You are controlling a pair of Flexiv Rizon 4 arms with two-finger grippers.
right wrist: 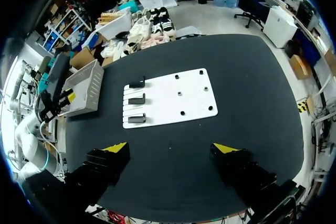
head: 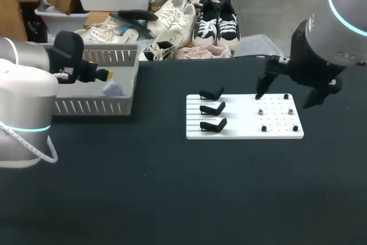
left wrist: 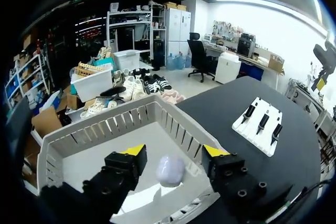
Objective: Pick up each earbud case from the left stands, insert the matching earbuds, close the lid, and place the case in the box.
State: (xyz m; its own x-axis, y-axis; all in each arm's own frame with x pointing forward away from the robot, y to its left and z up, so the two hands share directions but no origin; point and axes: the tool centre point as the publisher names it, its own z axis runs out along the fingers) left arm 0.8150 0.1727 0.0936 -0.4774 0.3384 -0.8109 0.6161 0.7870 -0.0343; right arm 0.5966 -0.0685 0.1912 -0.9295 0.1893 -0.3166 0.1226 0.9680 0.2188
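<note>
Earbud case (left wrist: 170, 170): pale, on floor of box (left wrist: 105, 129). Left wrist view shows it lying below my left pincer (left wrist: 174, 151), fingers wide apart, gripping nothing. My right pincer (right wrist: 170, 148): wide apart, holding nothing, high over counter (right wrist: 252, 87), white board (right wrist: 178, 100) and three black stands (right wrist: 136, 99).

Black table (head: 172, 199), as I see it: white plate (head: 241, 120) lying flat right of centre; small dark and grey studs (head: 264, 128) on its right half.

**Box at left, stand board at right**

The box (head: 123, 106) sits at the left of the surface (head: 172, 187), with an earbud case (head: 113, 89) inside it under the left hand (head: 106, 75). Well to the right lies the board (head: 243, 131), with three stands (head: 212, 109) in a row on its left part. The right hand (head: 287, 93) is above its right part.
</note>
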